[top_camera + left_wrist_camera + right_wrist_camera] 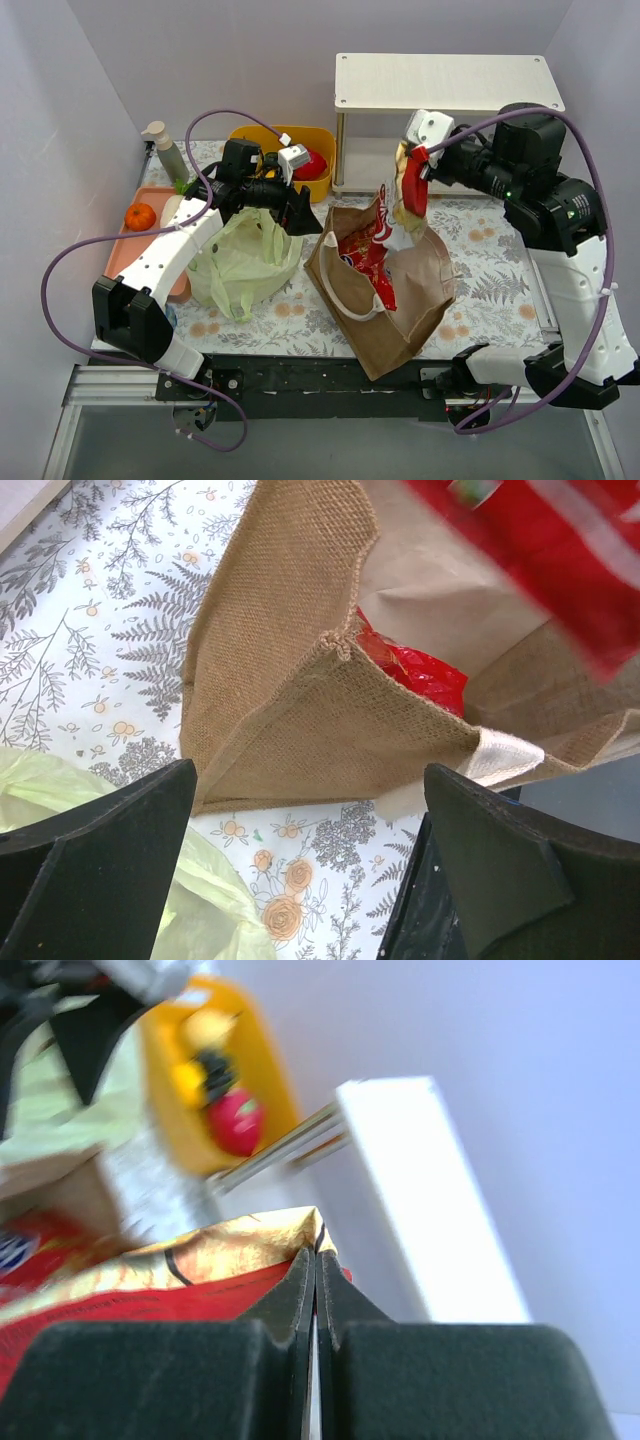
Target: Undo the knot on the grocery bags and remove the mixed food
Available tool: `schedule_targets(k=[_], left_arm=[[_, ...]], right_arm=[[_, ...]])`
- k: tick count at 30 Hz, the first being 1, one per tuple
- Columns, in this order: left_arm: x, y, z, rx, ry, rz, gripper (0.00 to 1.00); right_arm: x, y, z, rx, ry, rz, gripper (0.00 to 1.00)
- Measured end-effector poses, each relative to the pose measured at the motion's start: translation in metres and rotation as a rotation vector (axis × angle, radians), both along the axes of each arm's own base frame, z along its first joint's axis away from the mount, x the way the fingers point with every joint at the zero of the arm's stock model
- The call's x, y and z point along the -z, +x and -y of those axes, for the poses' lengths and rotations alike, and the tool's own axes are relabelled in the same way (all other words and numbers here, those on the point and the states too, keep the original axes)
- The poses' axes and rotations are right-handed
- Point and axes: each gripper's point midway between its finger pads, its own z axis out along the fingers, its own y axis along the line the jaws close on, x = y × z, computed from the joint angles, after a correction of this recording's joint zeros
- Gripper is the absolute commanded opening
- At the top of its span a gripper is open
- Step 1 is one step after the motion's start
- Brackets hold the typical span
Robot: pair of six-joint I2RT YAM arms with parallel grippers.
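Right end effector (315, 1278), pinching the red foil snack packet (150, 1295), should rise clear of the brown burlap tote (410, 290); left end effector (310, 770) gapes wide.

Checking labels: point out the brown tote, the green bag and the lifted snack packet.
brown tote (418, 298), top view, front wall.
green bag (240, 265), top view, crinkled side.
snack packet (411, 195), top view, red middle.
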Motion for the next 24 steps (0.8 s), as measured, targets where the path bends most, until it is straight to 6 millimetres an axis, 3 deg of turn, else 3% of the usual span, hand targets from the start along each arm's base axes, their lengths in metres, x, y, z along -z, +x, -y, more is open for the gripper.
schedule_targets(k=[8,13,15,17,19,21,24], left_arm=[[0.003,0.005,-0.002,-0.014,0.02,0.023,0.98],[0.005,0.005,-0.003,-0.016,0.026,0.022,0.98],[0.009,0.004,-0.004,-0.017,0.03,0.013,0.98],[0.012,0.002,-0.005,-0.018,0.036,0.003,0.98],[0.013,0.002,-0.005,-0.02,0.041,0.001,0.98],[0.014,0.002,-0.006,-0.02,0.045,0.001,0.98],[0.018,0.0,-0.008,-0.025,0.057,0.001,0.98]], right_arm=[[-0.099,0.068,-0.016,0.072,0.214,0.346,0.01],[-0.177,0.143,-0.031,0.093,0.45,0.532,0.01],[-0.195,0.172,-0.03,0.104,0.526,0.625,0.01],[-0.194,0.197,-0.028,0.125,0.552,0.689,0.01],[-0.182,0.226,-0.023,0.163,0.557,0.723,0.01],[-0.155,0.259,-0.013,0.226,0.547,0.706,0.01],[-0.094,0.305,0.015,0.353,0.499,0.597,0.01]])
